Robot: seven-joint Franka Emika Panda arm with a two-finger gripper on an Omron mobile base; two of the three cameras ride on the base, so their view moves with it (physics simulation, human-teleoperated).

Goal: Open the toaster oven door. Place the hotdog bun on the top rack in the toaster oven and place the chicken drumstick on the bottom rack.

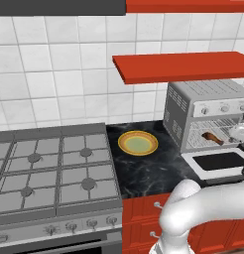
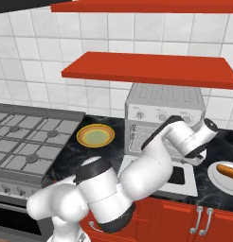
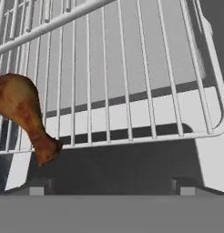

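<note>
Silver toaster oven (image 1: 206,116) on dark surface (image 1: 144,171), door (image 1: 218,162) dropped flat. Drumstick (image 3: 25,116) lies on a wire rack (image 3: 132,91), bone end over front bar; looks like the lower one, can't be sure. Pincer (image 3: 111,189) empty, jaws wide apart. Next: move left to the drumstick, no snagging wires. Bun (image 2: 228,170) waits on plate w/ rim (image 2: 215,179) cut off at frame edge. Top rack hard to make out.
</note>
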